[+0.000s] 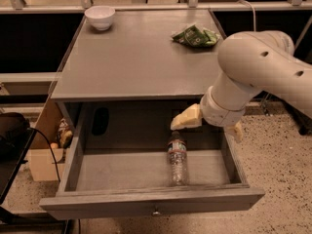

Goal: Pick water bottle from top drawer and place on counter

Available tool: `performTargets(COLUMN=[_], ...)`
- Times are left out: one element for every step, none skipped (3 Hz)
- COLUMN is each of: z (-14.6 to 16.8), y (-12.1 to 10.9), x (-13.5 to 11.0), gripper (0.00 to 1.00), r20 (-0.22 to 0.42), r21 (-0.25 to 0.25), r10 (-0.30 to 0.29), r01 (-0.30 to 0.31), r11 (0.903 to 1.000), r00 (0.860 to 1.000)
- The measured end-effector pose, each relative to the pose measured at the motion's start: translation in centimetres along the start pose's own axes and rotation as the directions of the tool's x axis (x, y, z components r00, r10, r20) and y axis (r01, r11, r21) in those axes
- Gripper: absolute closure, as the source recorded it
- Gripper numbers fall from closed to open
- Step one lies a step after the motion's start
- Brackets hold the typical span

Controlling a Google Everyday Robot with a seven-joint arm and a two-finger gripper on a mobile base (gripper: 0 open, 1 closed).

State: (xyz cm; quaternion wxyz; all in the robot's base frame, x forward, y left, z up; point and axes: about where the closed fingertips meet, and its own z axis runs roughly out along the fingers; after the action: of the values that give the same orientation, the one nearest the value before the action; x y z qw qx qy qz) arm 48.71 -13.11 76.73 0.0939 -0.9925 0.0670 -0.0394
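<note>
Speckled floor [273,169] lies around a grey bench [136,57]. On the bench sit a white bowl [100,17] at the back left and a green bag [195,35] at the back right. Under the bench top, the drawer [146,204] is pulled out. The bottle [177,157] lies flat in the drawer, right of the middle, with its dark cap pointing to the back. A big white arm [258,67] comes in from the right. Its hand [205,129] hangs over the drawer, just above the cap end of the bottle. The hand is spread wide and holds nothing. A brown box [41,162] stands on the floor at the left.
</note>
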Motion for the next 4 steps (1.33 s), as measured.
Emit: performTargets(z=[2.5,4.3,6.1,7.5], y=[-0.7,-1.4,-2.4,-3.4], x=[-0.8,-1.4,-1.9,-2.0], gripper=[0.0,0.0,0.0,0.0], r20=[0.029,0.042,0.051,0.049], r21=[0.022,0.044,0.084,0.125], r10=[-0.008,-0.015,-0.017,-0.027], r01=[0.007,0.013,0.013,0.021], r11=[0.9997,0.999,0.9963,0.992], r00=[1.0,0.999,0.999,0.998])
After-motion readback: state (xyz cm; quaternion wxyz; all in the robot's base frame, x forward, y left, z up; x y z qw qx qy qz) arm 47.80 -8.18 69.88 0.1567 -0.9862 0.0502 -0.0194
